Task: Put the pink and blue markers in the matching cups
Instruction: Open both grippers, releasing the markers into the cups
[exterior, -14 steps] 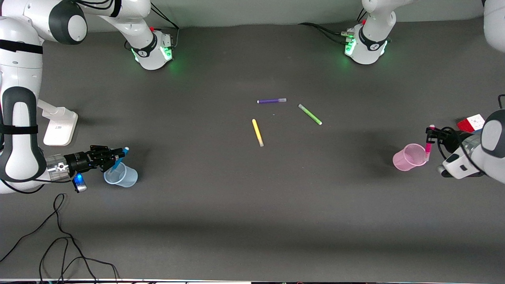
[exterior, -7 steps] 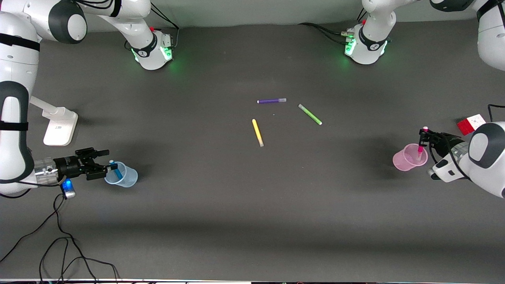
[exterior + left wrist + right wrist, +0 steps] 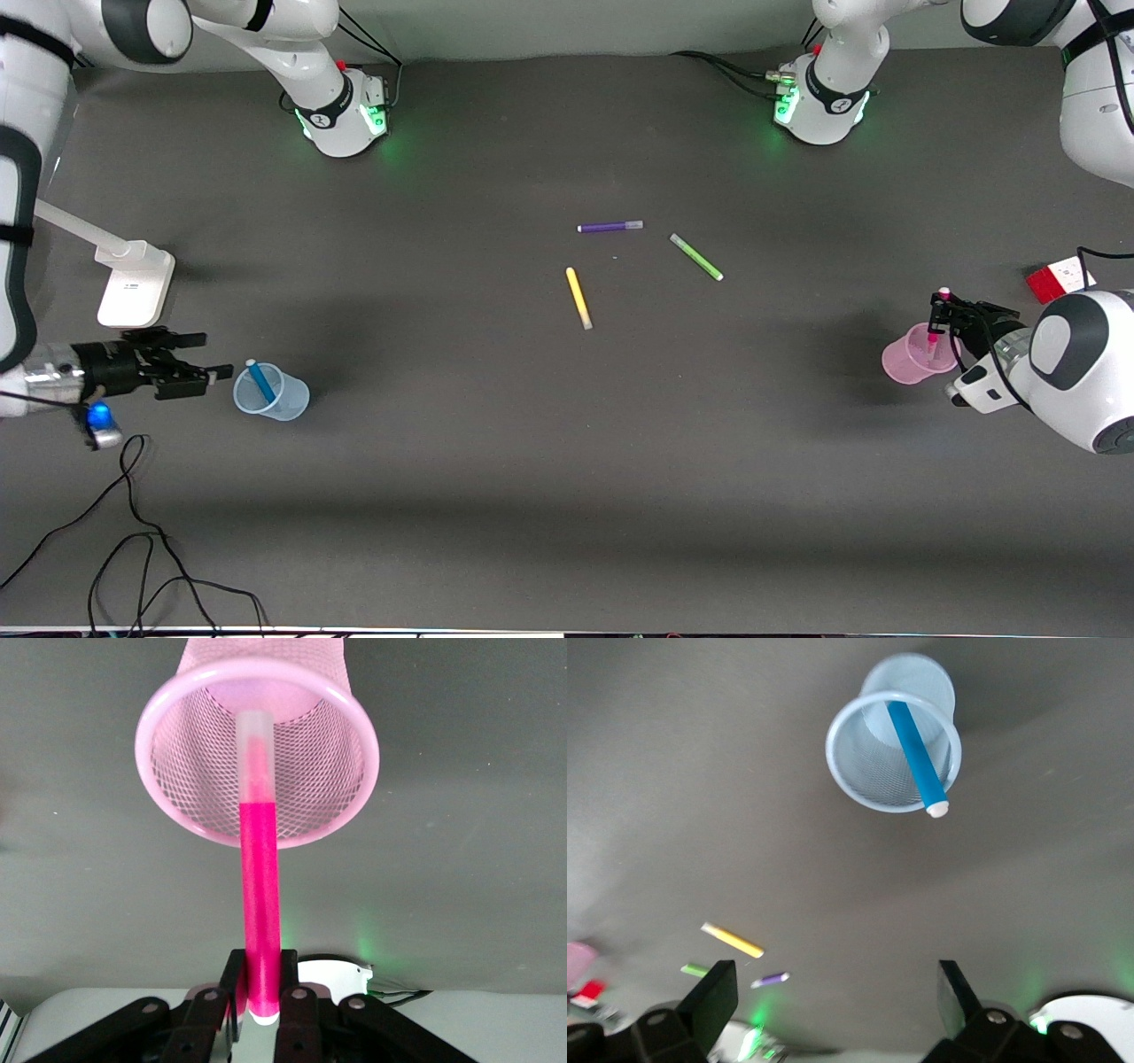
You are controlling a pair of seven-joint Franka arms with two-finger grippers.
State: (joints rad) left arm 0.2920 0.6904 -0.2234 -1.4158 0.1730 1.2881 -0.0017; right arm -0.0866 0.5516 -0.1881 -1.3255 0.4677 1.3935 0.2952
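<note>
Left claw clamps pink marker in pink cup; right claw agape, empty; dark grey table.

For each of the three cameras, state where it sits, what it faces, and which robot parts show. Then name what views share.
Front view: high across the table, facing both bases; shows both arms, the right claw open beside the blue cup.
Left wrist view: on the left wrist, looking into the pink cup; left claw shut on the pink marker.
Right wrist view: on the right wrist, looking at the blue cup holding the blue marker.
Shared: both cups.
</note>
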